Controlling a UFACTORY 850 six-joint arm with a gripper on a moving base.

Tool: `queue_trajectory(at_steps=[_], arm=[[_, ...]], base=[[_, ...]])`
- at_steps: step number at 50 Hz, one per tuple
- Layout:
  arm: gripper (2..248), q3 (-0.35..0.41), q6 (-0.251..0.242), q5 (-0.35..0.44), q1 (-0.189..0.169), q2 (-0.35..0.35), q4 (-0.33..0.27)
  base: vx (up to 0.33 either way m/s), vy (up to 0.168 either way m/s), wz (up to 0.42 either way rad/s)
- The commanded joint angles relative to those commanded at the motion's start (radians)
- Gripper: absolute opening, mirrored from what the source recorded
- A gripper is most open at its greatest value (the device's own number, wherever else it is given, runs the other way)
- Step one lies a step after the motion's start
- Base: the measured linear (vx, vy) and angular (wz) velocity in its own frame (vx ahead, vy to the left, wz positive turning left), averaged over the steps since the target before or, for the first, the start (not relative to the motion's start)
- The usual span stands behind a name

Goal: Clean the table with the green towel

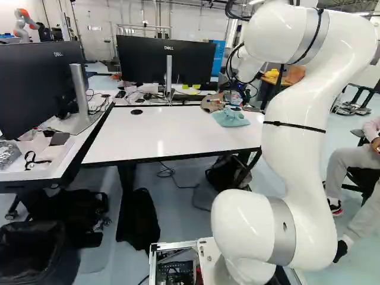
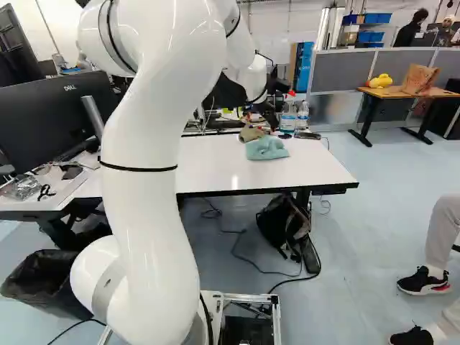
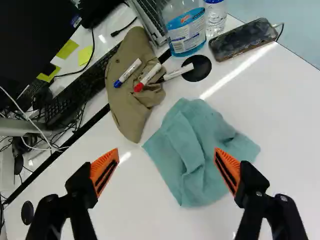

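With the black gripper (image 3: 166,169) hanging over the white bench (image 3: 135,215), jaws spread wide and empty, seems only at the approach, with the green towel (image 3: 192,155) lying crumpled and ungrasped at one o'clock from it, leaving gripping and wiping apparently all to do.

- Left base view, far left: a monitor (image 1: 35,86) is cut off.
- Left base view, lower left: the bin (image 1: 29,261) is cropped.
- Right base view, left of centre: the arm (image 2: 147,194) hides part of the table (image 2: 309,169).
- Wrist view: the frame crops the blue bottle (image 3: 186,32) and laptop (image 3: 151,15).
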Motion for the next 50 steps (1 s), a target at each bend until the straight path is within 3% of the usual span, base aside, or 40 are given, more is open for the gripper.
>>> queue_trajectory(at_steps=[50], arm=[[247,0.240,0.000,0.000,0.087,0.194,-0.006]], base=[[0.000,0.000,0.000]])
